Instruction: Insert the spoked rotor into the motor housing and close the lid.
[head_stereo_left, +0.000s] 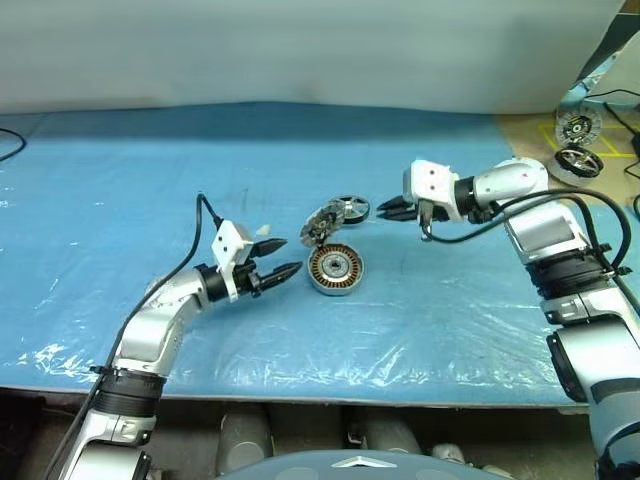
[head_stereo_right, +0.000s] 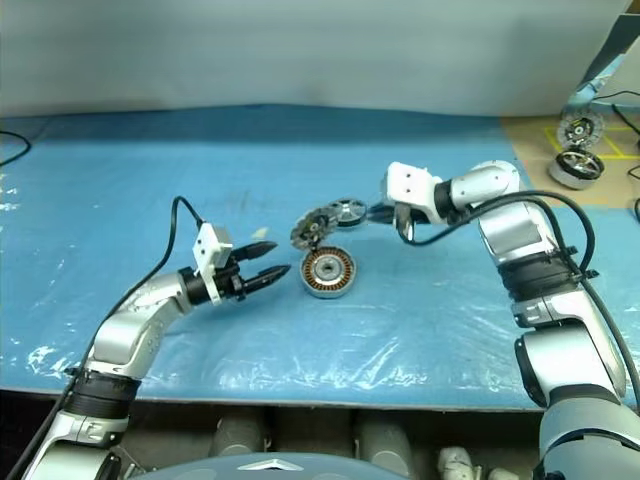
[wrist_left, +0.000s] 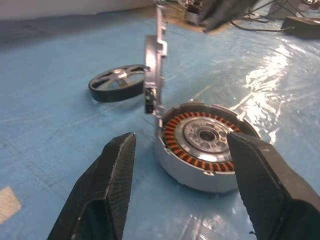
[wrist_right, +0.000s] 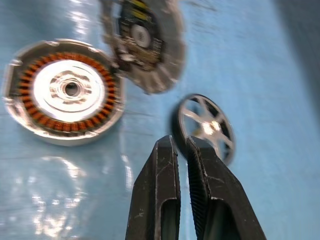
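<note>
Rotor (head_stereo_left: 351, 208), six silver spokes in a dark rim, lies flat at one o'clock from the copper-wound housing (head_stereo_left: 335, 269). Hinged lid (head_stereo_left: 322, 222) stands upright. Left gripper (head_stereo_left: 283, 258) gapes empty; right gripper (head_stereo_left: 384, 207) is pinched together, holding nothing.

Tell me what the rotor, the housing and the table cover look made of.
Rotor: likely bright metal spokes, darker rim. Housing: silvery metal can with a dull sheen, copper-coloured windings inside. Table cover: blue sheet, apparently under clear plastic film, judging by wrinkles and glare.
</note>
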